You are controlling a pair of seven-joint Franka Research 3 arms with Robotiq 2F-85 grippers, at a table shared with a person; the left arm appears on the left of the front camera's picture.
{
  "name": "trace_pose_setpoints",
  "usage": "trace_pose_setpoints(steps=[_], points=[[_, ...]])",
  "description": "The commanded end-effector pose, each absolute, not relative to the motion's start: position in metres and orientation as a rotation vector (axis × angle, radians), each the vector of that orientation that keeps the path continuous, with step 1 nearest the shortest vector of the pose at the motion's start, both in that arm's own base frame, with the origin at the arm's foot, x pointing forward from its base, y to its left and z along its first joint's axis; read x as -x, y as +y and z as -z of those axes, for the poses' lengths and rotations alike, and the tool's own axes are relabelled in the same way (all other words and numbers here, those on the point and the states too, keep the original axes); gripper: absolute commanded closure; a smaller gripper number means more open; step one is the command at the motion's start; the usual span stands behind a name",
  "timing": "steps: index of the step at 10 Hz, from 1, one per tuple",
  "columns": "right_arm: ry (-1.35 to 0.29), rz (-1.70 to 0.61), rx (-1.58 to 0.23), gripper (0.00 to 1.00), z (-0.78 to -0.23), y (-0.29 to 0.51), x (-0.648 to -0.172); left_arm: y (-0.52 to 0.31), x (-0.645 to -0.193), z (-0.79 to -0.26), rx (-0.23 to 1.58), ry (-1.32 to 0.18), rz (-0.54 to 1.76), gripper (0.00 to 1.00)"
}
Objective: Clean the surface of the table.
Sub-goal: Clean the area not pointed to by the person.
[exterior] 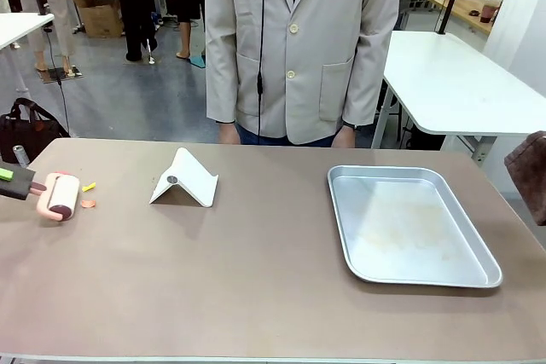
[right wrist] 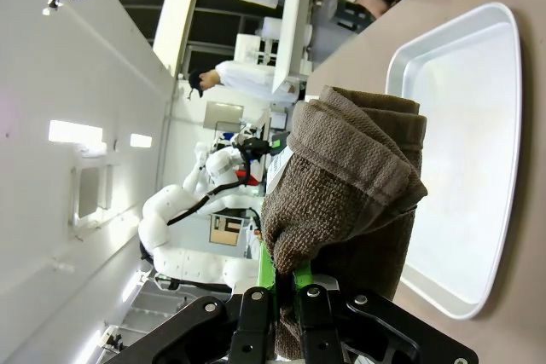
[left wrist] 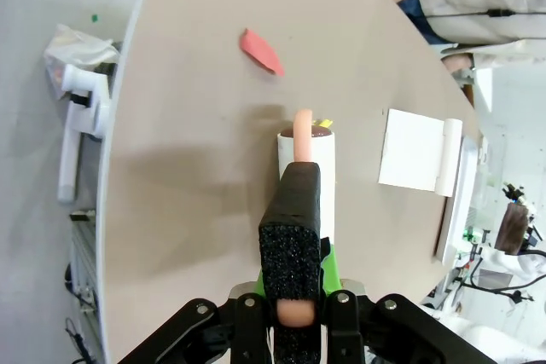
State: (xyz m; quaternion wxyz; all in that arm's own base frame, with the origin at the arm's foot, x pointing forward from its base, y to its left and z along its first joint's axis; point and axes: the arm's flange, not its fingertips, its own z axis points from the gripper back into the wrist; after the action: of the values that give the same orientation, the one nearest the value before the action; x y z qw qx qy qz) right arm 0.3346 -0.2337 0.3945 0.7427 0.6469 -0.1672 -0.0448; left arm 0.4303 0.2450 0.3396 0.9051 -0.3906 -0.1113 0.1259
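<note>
Two grippers hold cleaning tools over the large rectangular table with a matte brownish-taupe top (exterior: 256, 287), which spans the foreground between the robot and a person in a pale beige jacket (exterior: 299, 40) standing at its far edge.

Left: the left gripper (left wrist: 294, 296) is pinched onto the pink handle of a lint roller with a white roll (exterior: 62, 195), held low over the table's left end; whether the roll touches the top cannot be told. Just beside the roll lie a small yellow scrap (exterior: 88, 187) and a small orange-pink scrap (exterior: 88, 204), both on the tabletop.

Centre: a white folded sheet stand shaped like a tent (exterior: 183, 178) rests on the table, well apart from the roller.

Right: a shiny rectangular metal tray (exterior: 409, 228) sits flat on the right half of the table. The right gripper (right wrist: 286, 291) is pressed together on a folded brown terry towel (right wrist: 350, 185), which hangs at the table's right edge, near the tray but apart from it.
</note>
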Motion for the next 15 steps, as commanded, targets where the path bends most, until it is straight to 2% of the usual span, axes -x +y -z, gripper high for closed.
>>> trace_pose_setpoints(steps=[1,11,15], points=[[-0.372,0.091,-1.434,0.91,-0.397,-0.234,-0.332,0.219,-0.434,-0.32,0.74,-0.16,-0.253,0.77],[-0.372,0.091,-1.434,0.91,-0.397,-0.234,-0.332,0.143,-0.483,-0.313,0.778,-0.068,-0.178,0.77],[-0.372,0.091,-1.434,0.91,-0.397,-0.234,-0.332,0.143,-0.486,-0.329,0.838,-0.107,-0.162,0.77]])
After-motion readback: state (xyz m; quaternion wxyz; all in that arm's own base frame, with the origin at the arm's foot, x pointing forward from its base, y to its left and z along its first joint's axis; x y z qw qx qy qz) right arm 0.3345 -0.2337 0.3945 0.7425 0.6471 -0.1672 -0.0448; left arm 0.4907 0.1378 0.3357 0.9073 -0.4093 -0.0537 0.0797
